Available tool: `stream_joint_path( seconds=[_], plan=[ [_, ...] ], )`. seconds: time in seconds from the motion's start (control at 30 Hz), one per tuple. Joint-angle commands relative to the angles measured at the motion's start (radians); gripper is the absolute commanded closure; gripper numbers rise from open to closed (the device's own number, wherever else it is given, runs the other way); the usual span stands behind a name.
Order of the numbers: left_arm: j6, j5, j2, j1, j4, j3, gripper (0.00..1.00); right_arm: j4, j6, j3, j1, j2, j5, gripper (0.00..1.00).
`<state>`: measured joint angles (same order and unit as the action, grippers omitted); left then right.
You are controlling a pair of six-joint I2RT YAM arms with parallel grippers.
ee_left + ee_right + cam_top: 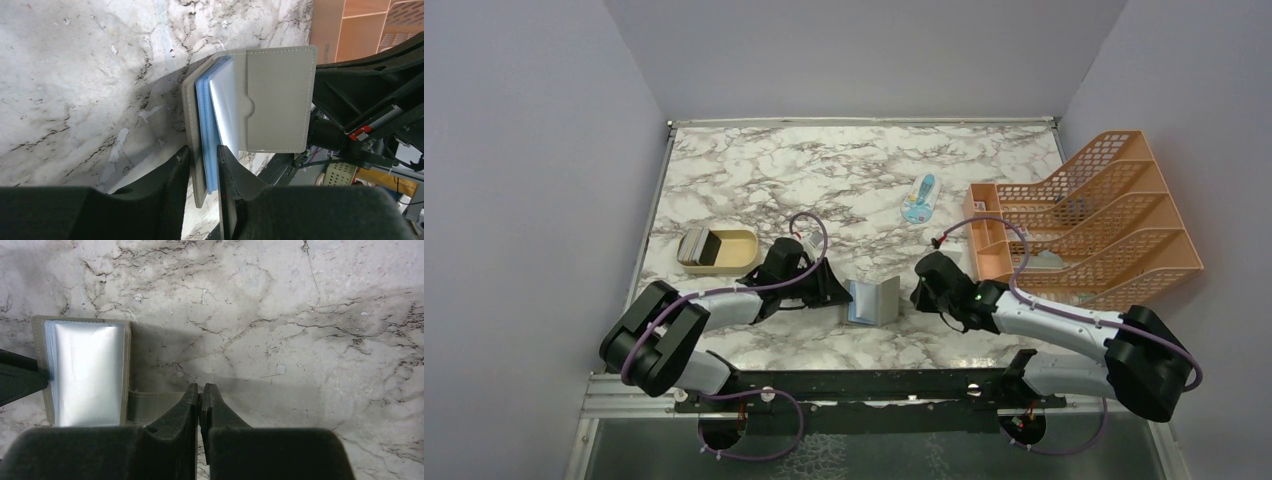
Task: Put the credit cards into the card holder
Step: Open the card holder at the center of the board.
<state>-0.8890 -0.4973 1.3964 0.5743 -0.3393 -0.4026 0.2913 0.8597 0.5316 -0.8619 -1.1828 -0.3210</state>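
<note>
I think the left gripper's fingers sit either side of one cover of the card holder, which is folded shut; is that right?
Not quite: the card holder stands open, blue inner pockets showing, as the left wrist view shows. The left gripper does have its fingers either side of one cover.

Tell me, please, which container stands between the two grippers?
The grey card holder, propped open like a book between the left gripper and the right gripper; the tan tray lies far left, the orange file rack far right.
</note>
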Motion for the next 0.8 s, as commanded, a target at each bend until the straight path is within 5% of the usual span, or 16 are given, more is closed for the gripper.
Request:
stream_joint_path(
  seconds=[0.0, 0.37, 0.53, 0.77],
  plan=[
    [-0.007, -0.008, -0.013, 0.011, -0.054, -0.026, 0.72, -0.009, 0.010, -0.017, 0.005, 0.031, -0.013, 0.99],
    [-0.026, -0.001, 0.019, 0.041, -0.101, -0.026, 0.80, 0.027, -0.015, 0.014, 0.004, 0.063, 0.018, 0.95],
    [-0.036, 0.003, 0.017, 0.047, -0.102, -0.030, 1.00, 0.137, -0.024, 0.101, 0.004, 0.124, 0.037, 0.74],
    [-0.069, 0.014, -0.062, 0.057, -0.101, -0.016, 1.00, 0.137, -0.073, 0.201, 0.004, 0.193, 0.216, 0.53]
  ],
)
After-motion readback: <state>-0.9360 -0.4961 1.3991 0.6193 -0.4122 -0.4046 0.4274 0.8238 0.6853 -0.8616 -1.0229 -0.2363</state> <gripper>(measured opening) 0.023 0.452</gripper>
